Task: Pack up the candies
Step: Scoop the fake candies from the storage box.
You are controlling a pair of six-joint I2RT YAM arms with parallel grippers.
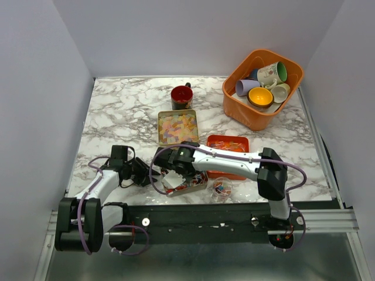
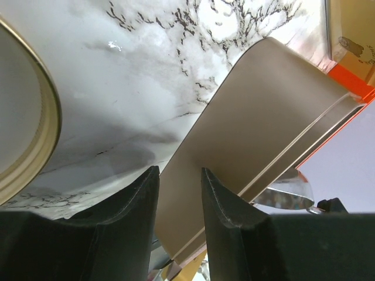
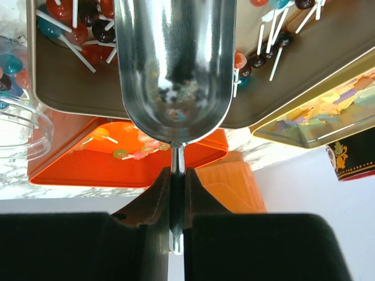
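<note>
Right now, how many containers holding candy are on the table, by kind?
Metal tins: 2, the pastel-squares tin and the lollipop tin
Orange tray: 1
Clear plastic cup: 1
Total: 4

a marbled white table (image 1: 117,111) is carrying an orange basket (image 1: 246,114) at its far right, a dark red mug (image 1: 181,96) mid-back, a gold tin (image 1: 159,129) holding pastel candies (image 1: 179,127), an orange tray (image 1: 228,138) beside it, and a second tin (image 1: 193,188) and clear tub (image 1: 221,188) sitting near the front edge.
</note>
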